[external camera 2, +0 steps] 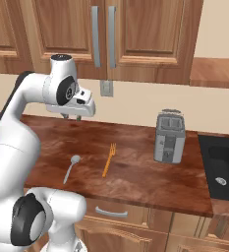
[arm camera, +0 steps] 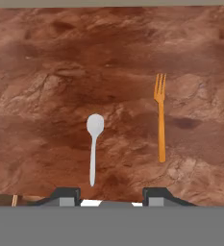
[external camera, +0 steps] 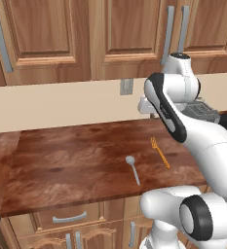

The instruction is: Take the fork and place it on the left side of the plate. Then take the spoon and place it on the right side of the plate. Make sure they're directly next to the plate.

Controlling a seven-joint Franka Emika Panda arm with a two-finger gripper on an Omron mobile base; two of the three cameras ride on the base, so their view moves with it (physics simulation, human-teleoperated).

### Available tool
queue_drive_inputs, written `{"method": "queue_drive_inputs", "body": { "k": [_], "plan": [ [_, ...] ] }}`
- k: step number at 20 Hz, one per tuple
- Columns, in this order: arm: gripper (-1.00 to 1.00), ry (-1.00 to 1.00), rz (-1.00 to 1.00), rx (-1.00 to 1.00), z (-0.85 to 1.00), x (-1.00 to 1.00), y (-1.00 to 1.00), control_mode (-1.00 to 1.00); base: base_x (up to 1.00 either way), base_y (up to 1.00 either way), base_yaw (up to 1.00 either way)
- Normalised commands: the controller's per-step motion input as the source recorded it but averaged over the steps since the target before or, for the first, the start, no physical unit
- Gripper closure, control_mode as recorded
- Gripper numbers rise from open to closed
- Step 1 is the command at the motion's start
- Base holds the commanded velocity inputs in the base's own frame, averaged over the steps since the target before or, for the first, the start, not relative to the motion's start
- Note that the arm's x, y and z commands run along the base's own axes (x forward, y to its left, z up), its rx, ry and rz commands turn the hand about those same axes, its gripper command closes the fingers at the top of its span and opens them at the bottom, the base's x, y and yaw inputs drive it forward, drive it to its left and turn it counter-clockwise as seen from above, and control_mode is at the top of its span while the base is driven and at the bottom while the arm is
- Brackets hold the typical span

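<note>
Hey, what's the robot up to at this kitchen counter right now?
It's setting out cutlery, but nothing is picked up yet. The claw hangs above the wooden counter, open and holding nothing. Below it the grey spoon and the orange fork lie side by side, apart, both untouched. A toaster stands further along the counter.

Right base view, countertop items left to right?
spoon → fork → toaster → sink
</note>
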Motion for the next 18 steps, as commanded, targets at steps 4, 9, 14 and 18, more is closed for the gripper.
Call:
{"method": "queue_drive_inputs", "body": {
  "k": [4,9,14,18],
  "plan": [
    [-1.0,0.01,0.02,0.0,-0.11,-0.05,-0.09,-1.0,0.0,0.0,0.0],
    [-1.0,0.06,0.04,0.03,-0.89,-0.04,-0.59,-1.0,0.0,0.0,0.0],
    [-1.0,0.09,0.01,0.0,-1.0,0.0,-0.83,-1.0,0.0,0.0,0.0],
    [-1.0,0.02,0.05,-0.04,-0.87,0.08,-0.47,-1.0,0.0,0.0,0.0]
  ]
}}
